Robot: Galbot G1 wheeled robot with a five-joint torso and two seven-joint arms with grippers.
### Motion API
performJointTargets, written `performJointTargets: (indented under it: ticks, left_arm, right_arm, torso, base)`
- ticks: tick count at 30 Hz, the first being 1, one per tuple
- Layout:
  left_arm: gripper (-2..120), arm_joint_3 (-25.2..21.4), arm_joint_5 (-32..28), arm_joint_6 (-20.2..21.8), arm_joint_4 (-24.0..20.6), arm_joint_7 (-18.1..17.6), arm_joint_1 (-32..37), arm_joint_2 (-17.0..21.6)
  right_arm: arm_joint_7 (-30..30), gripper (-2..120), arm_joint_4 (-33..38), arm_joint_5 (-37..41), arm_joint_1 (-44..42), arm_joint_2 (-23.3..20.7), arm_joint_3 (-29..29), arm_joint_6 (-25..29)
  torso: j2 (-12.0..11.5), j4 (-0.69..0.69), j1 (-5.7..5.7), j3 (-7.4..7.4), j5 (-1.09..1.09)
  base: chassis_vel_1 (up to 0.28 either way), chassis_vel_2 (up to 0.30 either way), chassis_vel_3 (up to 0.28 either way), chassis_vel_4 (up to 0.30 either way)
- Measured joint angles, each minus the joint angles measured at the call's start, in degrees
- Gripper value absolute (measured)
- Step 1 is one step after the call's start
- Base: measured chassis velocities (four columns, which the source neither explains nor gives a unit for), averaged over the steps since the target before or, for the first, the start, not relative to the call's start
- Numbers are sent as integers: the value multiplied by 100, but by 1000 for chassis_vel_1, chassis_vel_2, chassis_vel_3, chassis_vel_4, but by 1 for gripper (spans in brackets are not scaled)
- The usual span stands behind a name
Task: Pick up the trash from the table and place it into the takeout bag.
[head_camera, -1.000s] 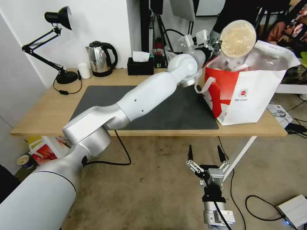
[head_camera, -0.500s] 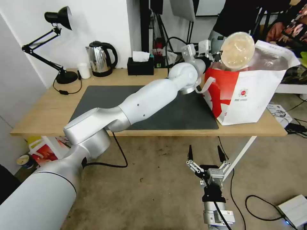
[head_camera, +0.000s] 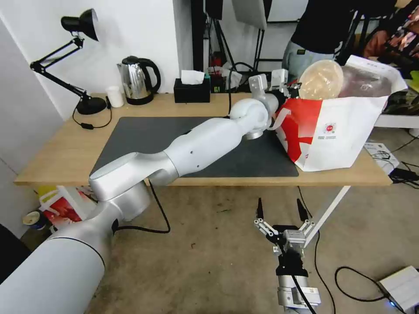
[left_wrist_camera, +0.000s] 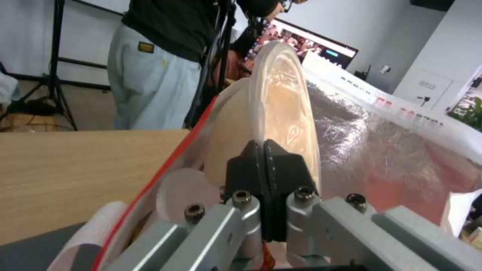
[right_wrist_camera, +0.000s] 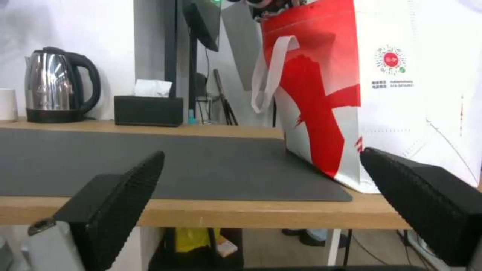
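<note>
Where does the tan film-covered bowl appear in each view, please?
Head view: tan film-covered bowl tilted at the takeout bag mouth, upper right.
Left wrist view: bowl edge-on, centre, pinched by the left pincer.
Right wrist view: not in it.
Shared landmark: the bag's red panel.

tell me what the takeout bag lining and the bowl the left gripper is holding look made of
The takeout bag lining looks like silver foil: it is crinkled and shiny in the left wrist view. Its outside looks like a matte white and red sheet, perhaps woven plastic. The tan bowl, pinched at its rim by the left gripper, seems paper or plastic under clear glossy film.
</note>
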Motion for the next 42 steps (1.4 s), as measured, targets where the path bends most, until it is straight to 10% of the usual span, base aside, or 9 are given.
performJointTargets:
  ticks: [13, 34, 42]
  left_arm:
    - [7, 11, 100, -5, -16, 15, 17, 2]
    - [88, -91, -129, -2, -232, -88, -187, 4]
    - [100, -216, -241, -14, -528, -321, -362, 116]
  right_arm:
    - [0, 100, 0, 0, 0, 0, 0, 0]
    - [0, 100, 0, 0, 0, 0, 0, 0]
    - [0, 100, 0, 0, 0, 0, 0, 0]
  torso:
    - [0, 0, 0, 0, 0]
    - [0, 0, 0, 0, 1]
    - [0, -1, 0, 0, 0]
  base:
    - [0, 0, 0, 0]
    - [0, 0, 0, 0]
    - [0, 0, 0, 0]
